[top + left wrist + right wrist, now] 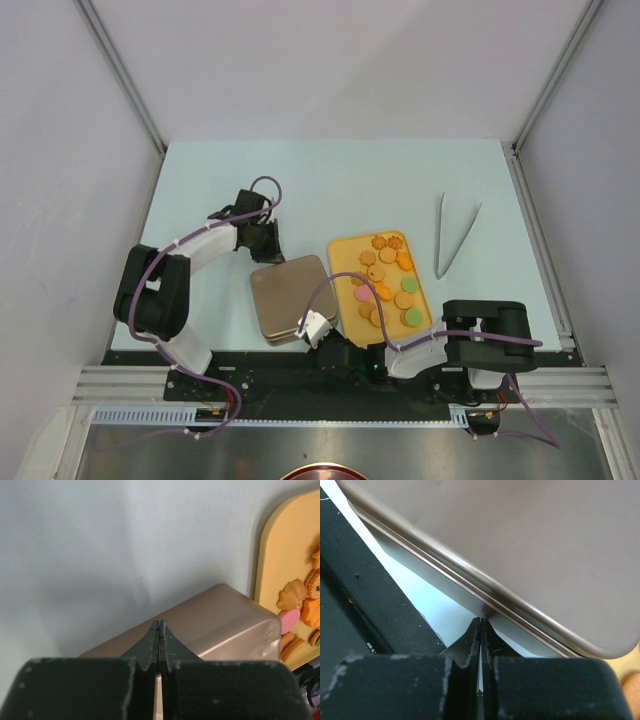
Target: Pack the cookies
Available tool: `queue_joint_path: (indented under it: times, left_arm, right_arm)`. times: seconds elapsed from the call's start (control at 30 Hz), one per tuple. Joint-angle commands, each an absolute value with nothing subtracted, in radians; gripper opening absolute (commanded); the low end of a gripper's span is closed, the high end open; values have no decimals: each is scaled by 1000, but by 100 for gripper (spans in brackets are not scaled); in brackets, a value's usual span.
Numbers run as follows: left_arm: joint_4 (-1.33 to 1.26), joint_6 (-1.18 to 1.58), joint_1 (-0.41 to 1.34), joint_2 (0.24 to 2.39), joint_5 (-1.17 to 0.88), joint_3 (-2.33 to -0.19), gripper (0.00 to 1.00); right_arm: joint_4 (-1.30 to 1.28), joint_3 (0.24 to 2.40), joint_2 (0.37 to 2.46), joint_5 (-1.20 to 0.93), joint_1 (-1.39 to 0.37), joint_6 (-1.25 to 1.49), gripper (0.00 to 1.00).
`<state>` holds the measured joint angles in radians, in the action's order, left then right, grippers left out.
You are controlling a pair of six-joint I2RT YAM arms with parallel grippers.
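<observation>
Pale green table between white walls, brown tin at its near middle. Left gripper pressed together on nothing, tips over the tin's far edge; right gripper likewise pressed together, tips just beside the tin's near side, contact unclear. To the right of both grippers, past the tin, cookies lying flat on a yellow tray, mostly orange with some green and pink, in a loose band, long axis near-to-far along the tray, far end leaning slightly left.

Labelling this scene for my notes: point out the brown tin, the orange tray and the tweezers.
brown tin (290,296), top view, centre of its top.
orange tray (345,251), top view, bare far-left corner.
tweezers (440,266), top view, joined end.
</observation>
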<state>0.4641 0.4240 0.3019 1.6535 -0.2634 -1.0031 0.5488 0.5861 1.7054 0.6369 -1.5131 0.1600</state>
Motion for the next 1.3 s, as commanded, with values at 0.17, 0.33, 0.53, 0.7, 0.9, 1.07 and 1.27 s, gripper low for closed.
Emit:
queue_joint_path:
  times: [0.17, 0.33, 0.53, 0.7, 0.9, 1.07, 1.27]
  left_arm:
    - [519, 408, 394, 1615, -319, -1035, 1]
    - [514, 414, 434, 1620, -327, -1034, 1]
    - [522, 422, 437, 1612, -278, -1045, 6]
    - [560, 417, 416, 1611, -262, -1123, 23]
    - [609, 419, 382, 1621, -252, -1248, 35]
    - [663, 416, 356, 1621, -244, -1344, 43]
    - [676, 407, 344, 1615, -233, -1374, 45]
  right_arm:
    - [632, 601, 1712, 684, -1463, 150, 0]
    - [638, 617, 1720, 673, -1451, 140, 0]
    - [623, 624, 1718, 675, -1456, 133, 0]
    - [572, 624, 1683, 683, -1479, 129, 0]
    - [528, 624, 1645, 686, -1502, 114, 0]
    - [508, 624, 1631, 686, -1516, 103, 0]
    - [482, 624, 1634, 681, -1546, 107, 0]
